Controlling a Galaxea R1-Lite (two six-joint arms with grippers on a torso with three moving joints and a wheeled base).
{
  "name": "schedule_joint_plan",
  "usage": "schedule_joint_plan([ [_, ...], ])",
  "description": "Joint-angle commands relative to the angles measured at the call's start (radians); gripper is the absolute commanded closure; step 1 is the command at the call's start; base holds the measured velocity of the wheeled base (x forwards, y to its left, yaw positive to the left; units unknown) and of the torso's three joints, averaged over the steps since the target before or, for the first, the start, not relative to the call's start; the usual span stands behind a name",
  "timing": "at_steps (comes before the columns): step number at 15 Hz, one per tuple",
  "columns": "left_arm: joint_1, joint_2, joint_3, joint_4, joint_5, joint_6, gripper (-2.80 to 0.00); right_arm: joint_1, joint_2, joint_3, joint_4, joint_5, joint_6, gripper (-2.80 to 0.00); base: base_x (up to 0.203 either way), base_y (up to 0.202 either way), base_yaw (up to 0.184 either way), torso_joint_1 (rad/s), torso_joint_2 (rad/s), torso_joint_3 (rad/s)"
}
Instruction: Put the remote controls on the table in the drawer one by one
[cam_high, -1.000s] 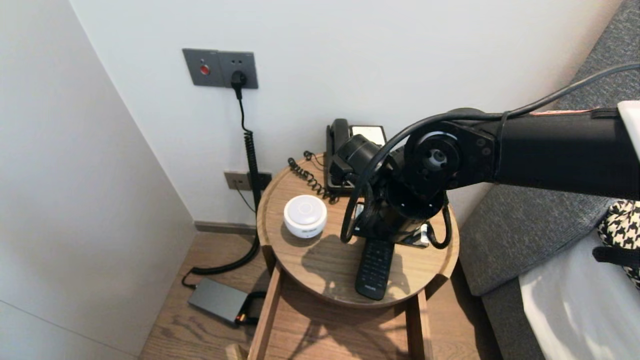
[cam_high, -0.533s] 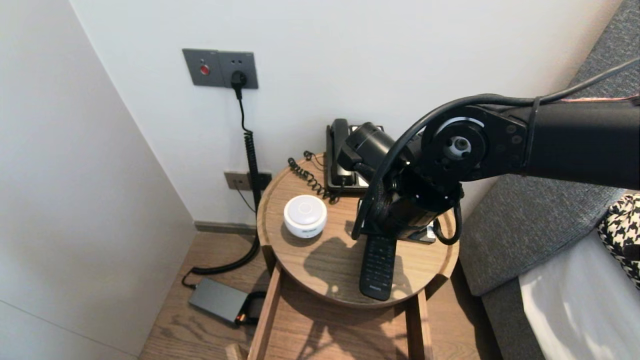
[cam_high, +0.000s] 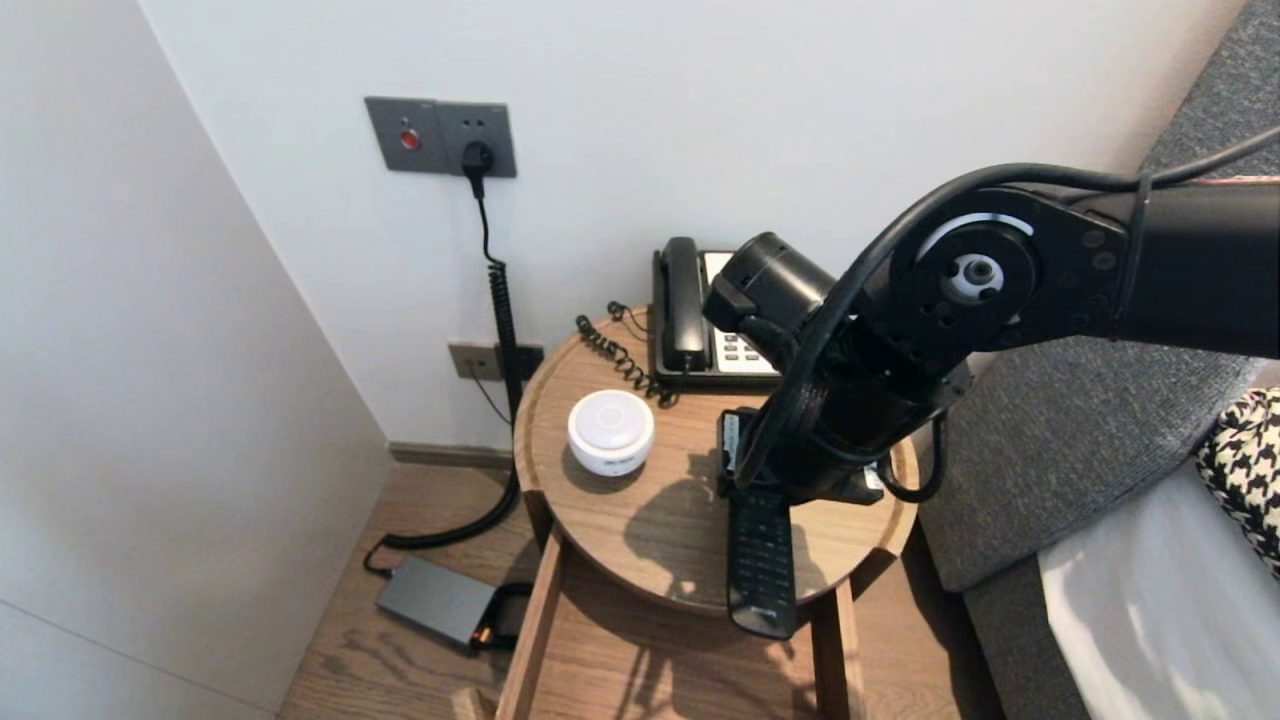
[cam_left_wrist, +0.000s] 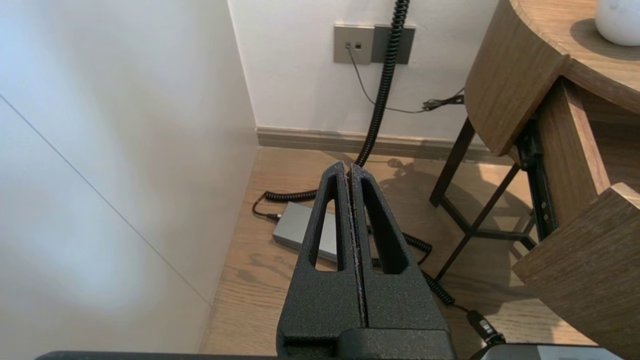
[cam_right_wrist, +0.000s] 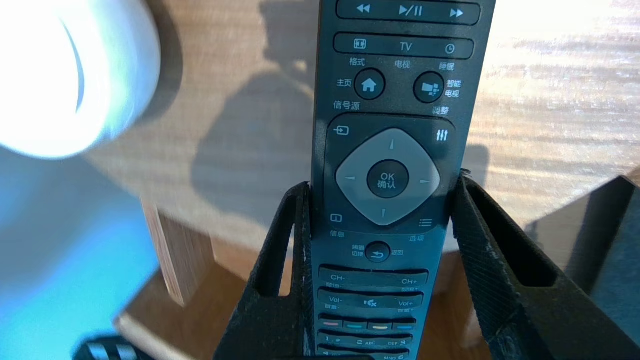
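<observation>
Two hands are showing across the views, and only one is working. The right hand (cam_right_wrist: 381, 181) is reaching down over the right half of the round wooden counter (cam_high: 545, 400) and is grasping the black remote control (cam_high: 762, 560) across its width, with its fingers (cam_right_wrist: 495, 270) pressing against the two long sides beside the OK pad. The remote control is facing keypad up and running lengthwise toward the front edge of the counter, and its near end is projecting past that edge above the open drawer (cam_high: 640, 665). A white round speaker (cam_high: 611, 431) is sitting near the left edge of the counter, apart from the remote control. A black telephone (cam_high: 700, 325) is standing at the back edge, against the wall. The left hand (cam_left_wrist: 348, 170) is held out in front and to the left of the counter, clenched with its fingers pressed flat together and grasping nothing. It is pointing toward a grey power adapter (cam_left_wrist: 300, 232) lying on the floor (cam_left_wrist: 250, 280).
</observation>
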Motion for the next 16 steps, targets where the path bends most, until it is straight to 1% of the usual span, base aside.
schedule_joint_plan([
  [1, 0.000, 0.000, 0.014, 0.000, 0.001, 0.000, 0.00, 0.001, -0.043, 0.038, 0.006, 0.041, -0.054, 0.00, 0.000, 0.000, 0.000, 0.000, 0.00, 0.000],
  [2, 0.000, 0.000, 0.014, 0.000, 0.000, 0.000, 0.00, 0.001, -0.055, 0.058, 0.006, 0.052, -0.075, 0.00, 0.000, 0.000, 0.000, 0.000, 0.00, 0.000],
  [4, 0.000, 0.000, 0.014, 0.000, 0.000, 0.000, 0.00, 0.001, -0.067, 0.072, 0.006, 0.067, -0.083, 0.00, 0.000, 0.000, 0.000, 0.000, 0.00, 0.000],
  [7, 0.000, 0.000, 0.014, 0.000, 0.001, 0.000, 0.00, -0.002, -0.122, 0.100, 0.010, 0.170, -0.102, 0.00, 0.000, 0.000, 0.000, 0.000, 0.00, 0.000],
  [8, 0.000, 0.000, 0.014, -0.001, 0.000, 0.000, 0.00, -0.001, -0.137, 0.111, 0.024, 0.199, -0.120, 0.00, 0.000, 0.000, 0.000, 0.000, 0.00, 0.000],
  [10, 0.000, 0.000, 0.013, 0.000, 0.000, 0.000, 0.00, 0.000, -0.151, 0.113, 0.078, 0.242, -0.155, 0.00, 0.000, 0.000, 0.000, 0.000, 0.00, 0.000],
  [13, 0.000, 0.000, 0.014, -0.001, 0.001, 0.000, 0.00, -0.003, -0.169, 0.115, 0.145, 0.360, -0.205, 0.00, 0.000, 0.000, 0.000, 0.000, 0.00, 0.000],
  [14, 0.000, -0.001, 0.014, -0.001, 0.001, 0.000, 0.00, -0.003, -0.184, 0.128, 0.163, 0.383, -0.230, 0.00, 0.000, 0.000, 0.000, 0.000, 0.00, 0.000],
  [16, 0.000, -0.001, 0.014, 0.000, 0.000, 0.000, 0.00, 0.002, -0.203, 0.159, 0.199, 0.402, -0.285, 0.00, 0.000, 0.000, 0.000, 0.000, 0.00, 0.000],
])
